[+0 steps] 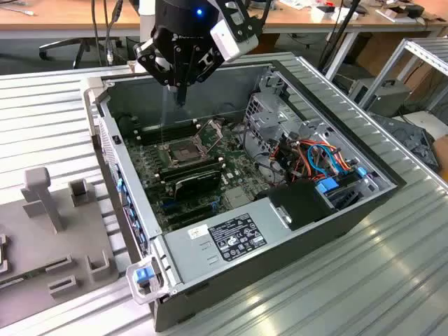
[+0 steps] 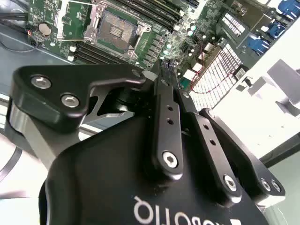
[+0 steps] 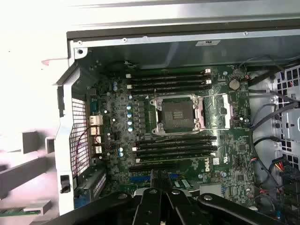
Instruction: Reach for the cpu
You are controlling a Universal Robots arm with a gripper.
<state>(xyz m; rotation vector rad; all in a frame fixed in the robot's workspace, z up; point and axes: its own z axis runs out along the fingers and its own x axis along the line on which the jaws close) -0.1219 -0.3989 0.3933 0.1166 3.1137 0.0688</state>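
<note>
While the hand (image 1: pixel 180 96) hangs over the open case (image 1: pixel 280 280), fingers pressed together and empty, the cpu (image 3: pixel 177 113) socket lies empty between the memory slots (image 3: pixel 173 147), well below the tips. I judge the reach incomplete; closing the gap calls for a straight, careful descent.

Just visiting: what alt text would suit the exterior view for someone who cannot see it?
A black robot gripper hangs over an open computer case, clear of the empty cpu socket in its silvery frame on the green motherboard. The case lies on a ribbed metal table.
</note>
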